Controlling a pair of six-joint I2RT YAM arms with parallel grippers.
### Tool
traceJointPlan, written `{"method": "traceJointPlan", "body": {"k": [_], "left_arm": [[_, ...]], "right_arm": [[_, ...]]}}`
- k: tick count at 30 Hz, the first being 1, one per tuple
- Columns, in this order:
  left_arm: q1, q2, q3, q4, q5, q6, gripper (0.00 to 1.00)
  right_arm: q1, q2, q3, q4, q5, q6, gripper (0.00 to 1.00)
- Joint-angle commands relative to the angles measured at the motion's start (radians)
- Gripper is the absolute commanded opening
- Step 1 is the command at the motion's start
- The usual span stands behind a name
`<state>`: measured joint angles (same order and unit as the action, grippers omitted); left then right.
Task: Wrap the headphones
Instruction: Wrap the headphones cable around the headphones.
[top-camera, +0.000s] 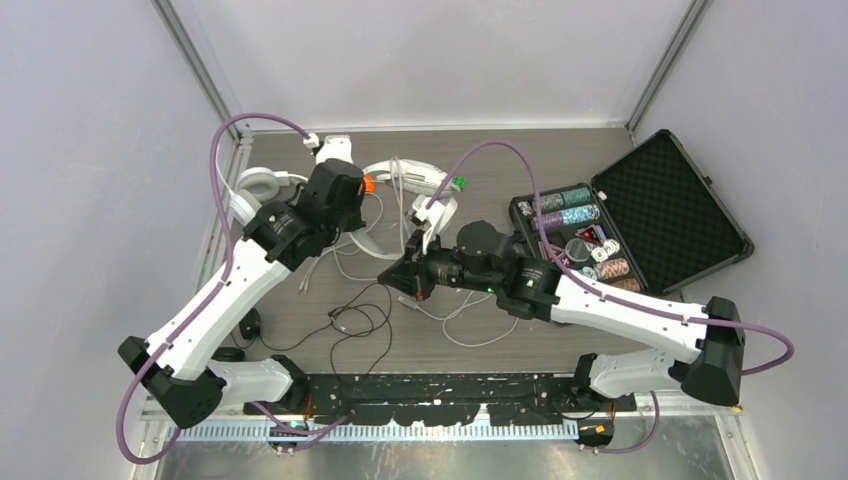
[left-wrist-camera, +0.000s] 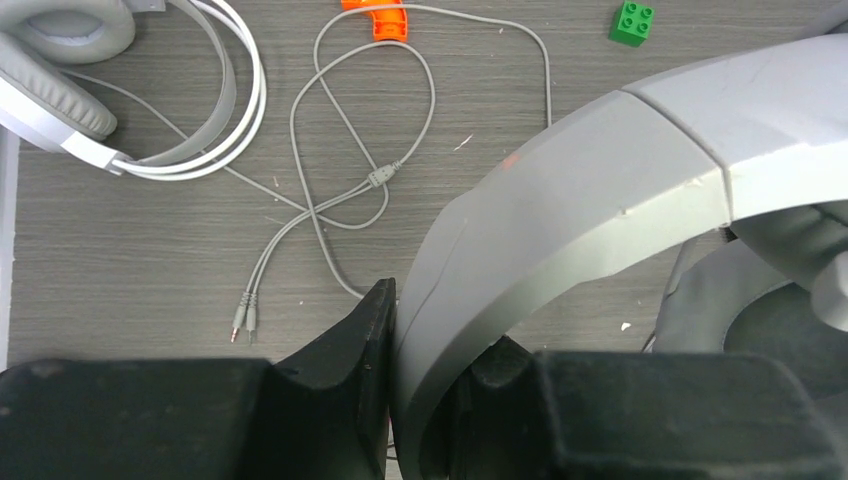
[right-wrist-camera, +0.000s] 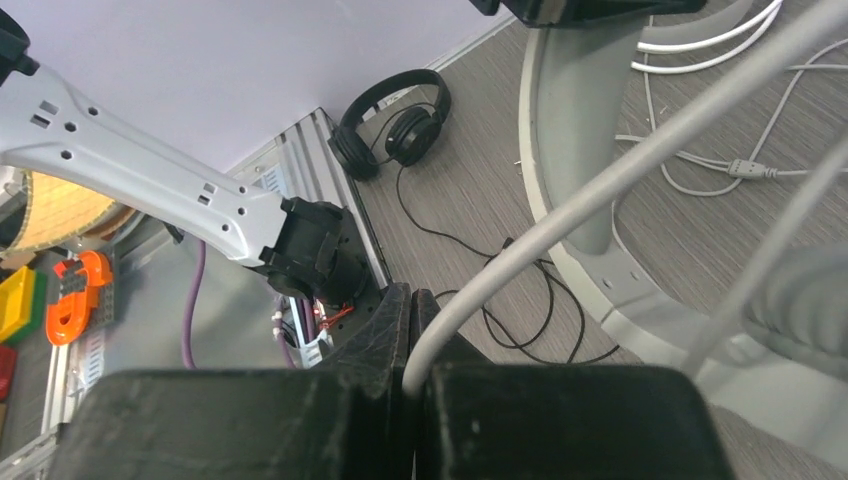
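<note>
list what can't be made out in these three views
Top view: the small black on-ear headphones are mostly hidden under the left arm.
Left wrist view: the pale grey plastic headband clamped in the left end effector looms blurred over the view's right half; the orange plastic piece is cut by the top edge.
Right wrist view: the thin white cord in the shut right end effector exits top right, so its headset is untraceable.

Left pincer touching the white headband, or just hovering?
Touching. Left wrist view: the white headband is clamped between both fingers of the left pincer, no gap on either side.
</note>
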<state>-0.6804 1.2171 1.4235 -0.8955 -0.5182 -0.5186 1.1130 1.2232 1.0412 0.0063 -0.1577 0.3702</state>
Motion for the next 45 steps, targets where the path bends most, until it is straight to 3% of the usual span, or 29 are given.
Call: {"method": "traceJointPlan", "body": {"k": [1,12,19,25,41,45], "left_arm": [[0.005,-0.011,0.012,0.163,-0.009,-0.075,0.00],[0.048,-0.036,0.033,0.133,0.040,-0.103,0.00],[0.057,-0.073,0.086,0.097,0.120,-0.165,0.00],[0.058,-0.081,0.112,0.088,0.148,-0.195,0.00],[0.057,-0.077,0.203,0.035,0.220,-0.224,0.00],[0.057,-0.074,0.219,0.017,0.213,-0.208,0.00]], "right_arm": [[0.027,0.031,0.071,0.019,-0.006,-0.041,0.01],[0.036,-0.043,-0.034,-0.052,0.089,-0.095,0.02],[0.035,-0.150,-0.191,0.068,0.155,-0.249,0.13],[0.035,-0.138,-0.242,0.135,0.146,-0.311,0.16],[0.017,-0.003,-0.503,0.594,0.140,-0.365,0.22],[-0.014,0.053,-0.551,0.725,0.092,-0.357,0.19]]}}
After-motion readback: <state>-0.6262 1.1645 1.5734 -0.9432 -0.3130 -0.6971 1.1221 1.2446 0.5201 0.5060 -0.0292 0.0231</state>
